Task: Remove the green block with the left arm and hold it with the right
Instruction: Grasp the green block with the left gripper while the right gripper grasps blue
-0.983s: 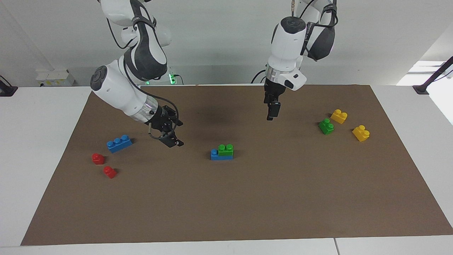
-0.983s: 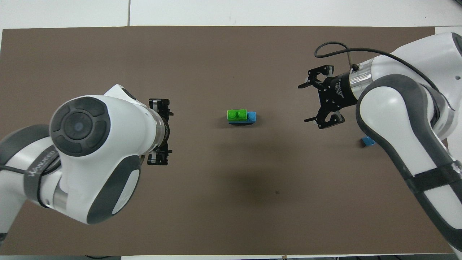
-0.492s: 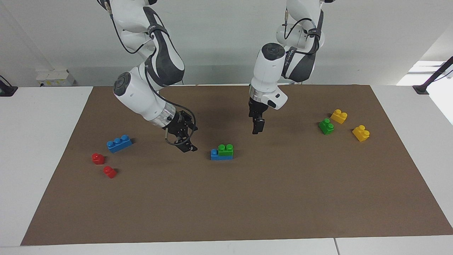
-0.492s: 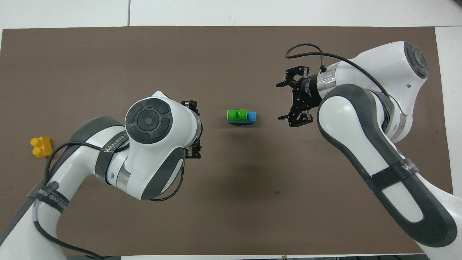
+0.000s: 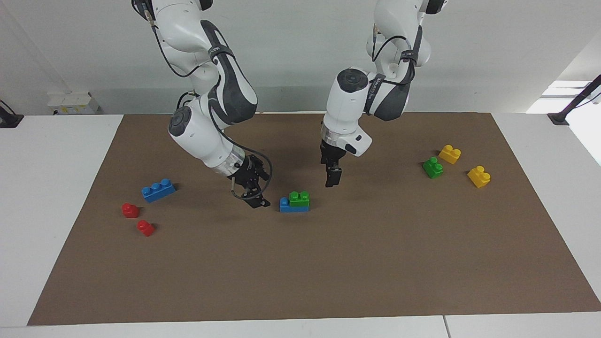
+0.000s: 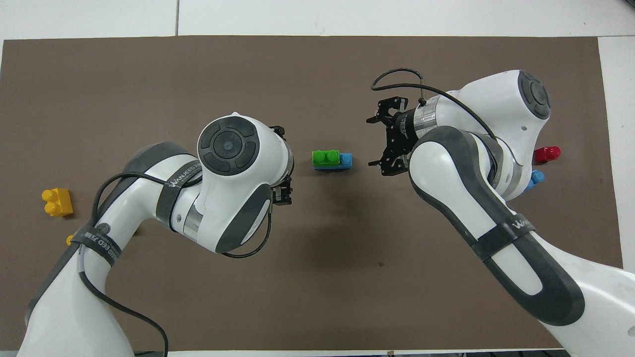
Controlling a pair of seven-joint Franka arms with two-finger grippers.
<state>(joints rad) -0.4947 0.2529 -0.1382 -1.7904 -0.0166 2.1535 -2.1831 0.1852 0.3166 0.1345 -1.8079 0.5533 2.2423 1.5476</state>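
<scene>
The green block (image 5: 299,197) (image 6: 326,157) sits pressed onto a blue brick (image 5: 287,206) (image 6: 346,159) in the middle of the brown mat (image 5: 328,263). One blue stud shows beside it, toward the right arm's end. My left gripper (image 5: 332,177) (image 6: 286,163) hangs open well above the mat, beside the stack toward the left arm's end, apart from it. My right gripper (image 5: 257,199) (image 6: 373,142), with a cable loop at its wrist, is open and well above the mat on the stack's blue-stud side, a short gap away. Neither gripper holds anything.
A loose blue brick (image 5: 158,190) and two red pieces (image 5: 130,210) (image 5: 145,228) lie toward the right arm's end. Another green brick (image 5: 432,167) and two yellow bricks (image 5: 450,154) (image 5: 479,176) lie toward the left arm's end.
Both arms have swung inward and come lower. Each gripper now stands close beside the middle stack. The bricks have not moved.
</scene>
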